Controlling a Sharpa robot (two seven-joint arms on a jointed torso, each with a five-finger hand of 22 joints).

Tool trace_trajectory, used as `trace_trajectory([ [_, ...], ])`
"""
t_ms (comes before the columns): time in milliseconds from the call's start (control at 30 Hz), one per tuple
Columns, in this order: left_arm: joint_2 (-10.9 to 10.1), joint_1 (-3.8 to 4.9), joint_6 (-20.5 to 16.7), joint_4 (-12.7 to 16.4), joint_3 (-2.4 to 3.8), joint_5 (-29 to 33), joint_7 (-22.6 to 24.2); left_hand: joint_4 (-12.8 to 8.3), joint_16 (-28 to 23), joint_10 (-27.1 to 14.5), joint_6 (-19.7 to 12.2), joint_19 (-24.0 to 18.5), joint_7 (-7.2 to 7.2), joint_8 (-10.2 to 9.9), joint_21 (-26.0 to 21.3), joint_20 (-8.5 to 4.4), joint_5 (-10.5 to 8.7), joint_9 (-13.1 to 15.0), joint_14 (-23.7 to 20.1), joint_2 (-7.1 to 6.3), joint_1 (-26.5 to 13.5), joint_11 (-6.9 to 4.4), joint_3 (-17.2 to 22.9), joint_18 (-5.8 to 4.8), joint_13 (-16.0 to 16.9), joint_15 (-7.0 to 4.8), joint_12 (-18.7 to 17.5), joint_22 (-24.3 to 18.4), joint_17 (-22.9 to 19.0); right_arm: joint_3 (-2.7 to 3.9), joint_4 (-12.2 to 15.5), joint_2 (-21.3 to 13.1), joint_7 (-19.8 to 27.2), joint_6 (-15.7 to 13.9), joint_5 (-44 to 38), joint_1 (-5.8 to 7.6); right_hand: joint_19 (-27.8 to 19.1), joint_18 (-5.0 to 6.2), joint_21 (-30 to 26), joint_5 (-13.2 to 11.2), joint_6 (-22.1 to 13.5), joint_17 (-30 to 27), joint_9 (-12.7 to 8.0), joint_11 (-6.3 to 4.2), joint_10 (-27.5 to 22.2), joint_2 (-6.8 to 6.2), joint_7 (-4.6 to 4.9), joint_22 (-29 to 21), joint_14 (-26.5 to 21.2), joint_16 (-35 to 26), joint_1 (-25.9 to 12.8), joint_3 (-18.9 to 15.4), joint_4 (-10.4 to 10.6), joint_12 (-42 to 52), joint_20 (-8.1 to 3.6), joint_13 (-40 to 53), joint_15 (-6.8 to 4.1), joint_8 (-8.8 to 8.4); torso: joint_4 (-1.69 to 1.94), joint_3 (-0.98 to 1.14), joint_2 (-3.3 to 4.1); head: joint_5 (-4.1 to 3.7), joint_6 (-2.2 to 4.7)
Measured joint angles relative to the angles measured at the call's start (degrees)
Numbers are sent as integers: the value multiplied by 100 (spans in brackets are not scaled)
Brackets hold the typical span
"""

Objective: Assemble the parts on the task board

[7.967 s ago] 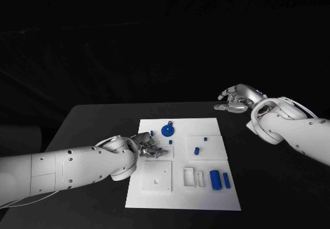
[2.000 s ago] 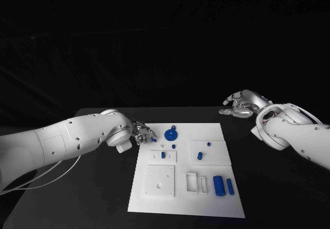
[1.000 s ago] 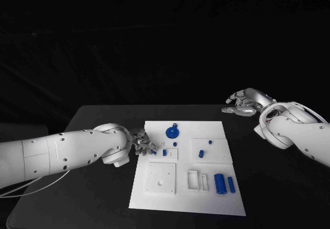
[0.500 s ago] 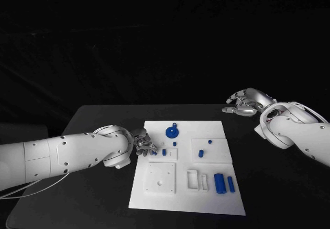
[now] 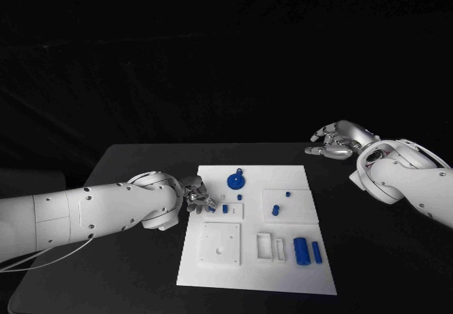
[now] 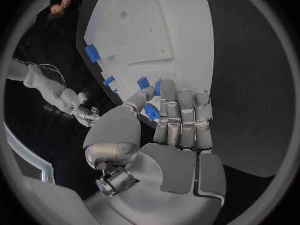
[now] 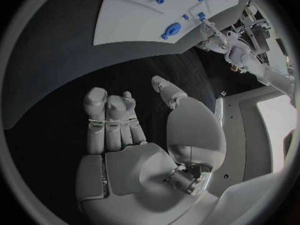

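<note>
The white task board [image 5: 254,275] lies in the middle of the black table. My left hand [image 5: 196,196] hovers at the board's left edge and pinches a small blue part [image 6: 151,112] between thumb and fingers. Just beside it a short blue piece [image 5: 224,209] stands in a small white block. A blue disc with a knob [image 5: 234,179] lies farther back. A blue cylinder [image 5: 301,250] and a thin blue bar [image 5: 316,252] lie at the near right. My right hand [image 5: 335,140] hangs over bare table behind the board's far right corner, loosely curled and holding nothing.
A square white plate [image 5: 219,244] and two white frames [image 5: 266,246] sit on the board's near half. Small blue pegs [image 5: 275,210] stand on a raised white panel at the right. Bare black table [image 5: 123,275] lies on both sides of the board.
My left hand has come from the board's far left edge toward the small white block, still carrying the blue part; over the last half second it barely moves. The right hand stays put.
</note>
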Motion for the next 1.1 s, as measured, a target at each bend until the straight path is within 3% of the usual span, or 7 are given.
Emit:
trace_trajectory([
  [1100,-18,-8,26,0,-1,55,3,-15,0,11,17,0,-17,21,0,0,56,-25,1,0,1,9,5,0,-5,4,-21,-2,-5,0,-2,-8,-1,1,4,-5,-1,-1,-22,0,-1,0,0,0,0,0,11,-2,-1,0,0,0,0,22,-24,-8,0,0,2,-4,-2,15,-22],
])
